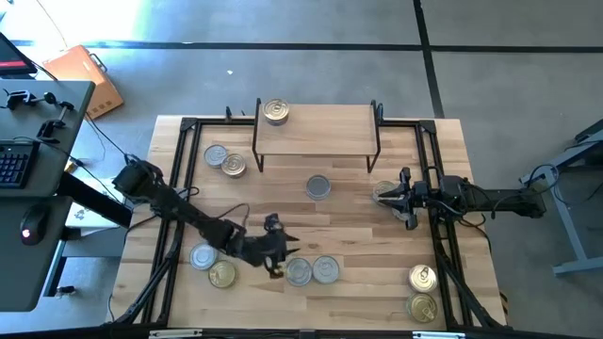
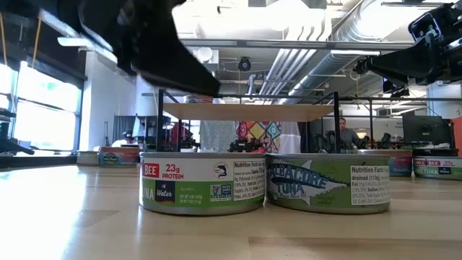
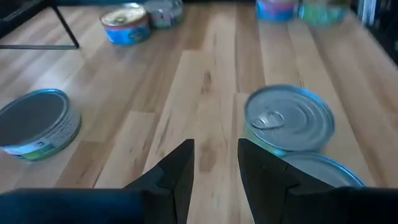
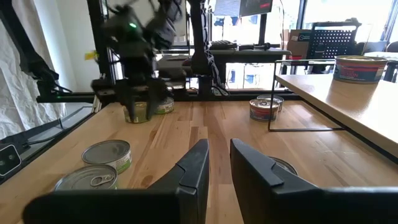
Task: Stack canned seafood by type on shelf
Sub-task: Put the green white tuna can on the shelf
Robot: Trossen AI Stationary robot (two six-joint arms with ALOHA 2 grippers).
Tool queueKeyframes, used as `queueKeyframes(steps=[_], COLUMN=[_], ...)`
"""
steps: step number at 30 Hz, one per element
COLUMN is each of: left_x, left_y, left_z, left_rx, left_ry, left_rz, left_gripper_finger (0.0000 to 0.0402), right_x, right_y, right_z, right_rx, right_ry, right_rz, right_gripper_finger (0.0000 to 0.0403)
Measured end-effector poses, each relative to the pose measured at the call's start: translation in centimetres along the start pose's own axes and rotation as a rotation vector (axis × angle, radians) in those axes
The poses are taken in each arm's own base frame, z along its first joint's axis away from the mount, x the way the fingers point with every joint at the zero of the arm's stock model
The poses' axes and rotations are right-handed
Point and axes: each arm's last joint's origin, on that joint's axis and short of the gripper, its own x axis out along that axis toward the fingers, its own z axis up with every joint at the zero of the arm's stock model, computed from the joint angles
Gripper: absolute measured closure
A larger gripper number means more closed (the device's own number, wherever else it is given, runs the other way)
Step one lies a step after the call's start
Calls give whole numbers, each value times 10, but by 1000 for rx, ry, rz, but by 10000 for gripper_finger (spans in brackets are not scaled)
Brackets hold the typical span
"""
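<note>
Slatted wooden tabletop [image 1: 349, 226] carries nearly everything: left gripper [image 1: 275, 252], jaws narrow and empty, hovers low centre beside two silver-lidded round tins [image 1: 312, 271]. Right gripper [image 1: 394, 196], narrow, waits right. Only one gold-lidded tin [image 1: 276, 113] tops the light wooden shelf [image 1: 320, 127].

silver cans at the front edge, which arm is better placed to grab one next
Left. The left claw hangs empty beside the silver cans, which sit at the lower right of its wrist view. The right claw waits over its own side, nearer the shelf.
</note>
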Motion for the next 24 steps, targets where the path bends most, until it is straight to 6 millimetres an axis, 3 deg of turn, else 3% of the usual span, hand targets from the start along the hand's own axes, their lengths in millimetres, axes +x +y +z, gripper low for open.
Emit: queueKeyframes(steps=[6, 17, 24], left_x=[-9, -18, -18], left_y=[19, 30, 29], left_z=[-25, -46, -46], left_rx=[-94, -81, -80], left_ry=[-160, -168, -168], left_rz=[-31, -34, -36], left_gripper_finger=[284, 284, 284], right_x=[0, 0, 0], right_y=[0, 0, -1], right_z=[0, 0, 1], right_rx=[0, -5, -244], right_ry=[0, 0, -1], right_rz=[0, -1, -42], right_gripper_finger=[346, 346, 346])
